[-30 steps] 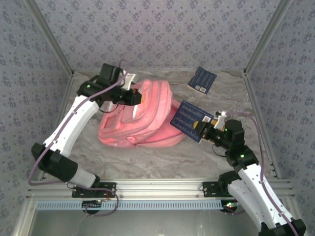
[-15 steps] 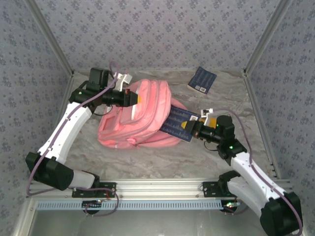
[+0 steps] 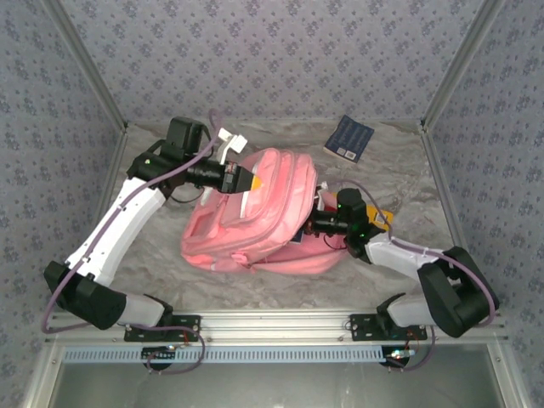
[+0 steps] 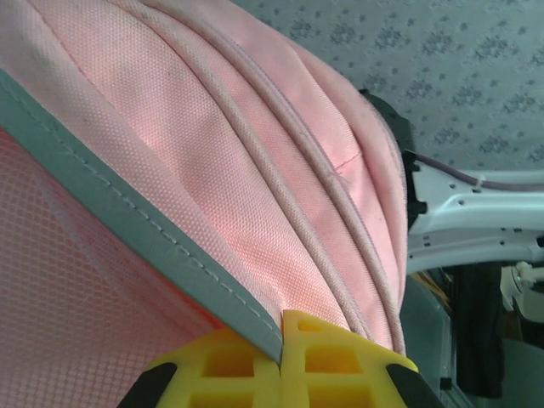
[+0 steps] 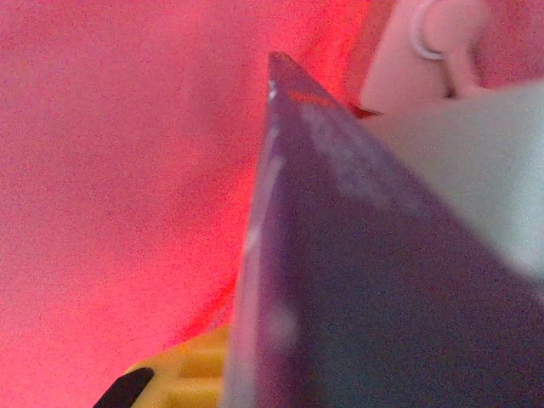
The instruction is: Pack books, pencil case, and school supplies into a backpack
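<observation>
On the pale tabletop between patterned walls, left end effector pinches the backpack, right end effector a navy book.

I can read no words or numbers anywhere, since the white label on the far navy book is too small to make out.

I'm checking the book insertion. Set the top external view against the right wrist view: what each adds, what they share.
Top external adds: the left claw clamped on the large soft pink backpack, and a flat navy blue dotted book lying apart at the far right. Right wrist adds: another navy blue book, edge-on, pinched in the right claw, against the backpack's glowing lining. Shared: the backpack and the right claw reaching into it.
</observation>
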Motion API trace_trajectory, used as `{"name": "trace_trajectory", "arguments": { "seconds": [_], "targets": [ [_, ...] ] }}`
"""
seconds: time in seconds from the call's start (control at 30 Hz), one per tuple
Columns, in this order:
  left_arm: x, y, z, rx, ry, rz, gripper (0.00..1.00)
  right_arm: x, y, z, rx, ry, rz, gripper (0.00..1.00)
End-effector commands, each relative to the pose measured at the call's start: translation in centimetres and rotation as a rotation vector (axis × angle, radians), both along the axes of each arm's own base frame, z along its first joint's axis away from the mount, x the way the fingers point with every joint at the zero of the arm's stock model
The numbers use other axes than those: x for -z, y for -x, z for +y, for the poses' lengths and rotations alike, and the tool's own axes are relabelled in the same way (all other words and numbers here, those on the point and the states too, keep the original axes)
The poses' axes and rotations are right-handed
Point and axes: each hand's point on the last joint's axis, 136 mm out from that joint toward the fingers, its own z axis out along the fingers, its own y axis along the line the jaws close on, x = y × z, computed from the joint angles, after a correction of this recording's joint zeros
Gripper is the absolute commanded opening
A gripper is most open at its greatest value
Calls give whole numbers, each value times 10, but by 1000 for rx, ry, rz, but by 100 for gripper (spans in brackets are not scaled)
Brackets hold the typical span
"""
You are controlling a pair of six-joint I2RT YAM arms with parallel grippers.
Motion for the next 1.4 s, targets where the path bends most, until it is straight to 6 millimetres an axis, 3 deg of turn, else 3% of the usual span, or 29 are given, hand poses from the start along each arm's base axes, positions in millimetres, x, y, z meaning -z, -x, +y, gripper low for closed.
{"name": "trace_trajectory", "arguments": {
  "seconds": [0.0,0.13,0.23,0.33,0.47,0.63,0.7,0.9,1.03,1.27,1.37],
  "targets": [
    [-61,34,1,127,154,-225,0,-29,-1,17,-25,-39,-63,0],
    [-53,39,5,120,139,-254,0,3,-1,20,38,245,-65,0],
    [-47,35,5,113,129,-261,0,17,-12,18,110,352,-40,16],
    [-46,32,5,109,130,-261,0,26,-29,23,208,330,38,17],
    [-45,26,5,102,142,-253,0,34,-48,48,239,247,84,20],
    [-43,17,4,93,159,-230,0,32,-62,90,167,70,123,40],
    [-43,12,6,80,160,-223,0,27,-64,89,164,40,106,51],
    [-39,-1,14,21,145,-219,0,23,-59,39,238,219,-82,84],
    [-35,-7,19,-15,133,-216,0,21,-55,-1,290,321,-129,91],
    [-27,-26,32,-113,86,-209,0,17,-48,-58,363,446,-157,86],
    [-15,-50,46,-231,39,-177,0,15,-48,-91,440,526,-173,79]
  ]
}}
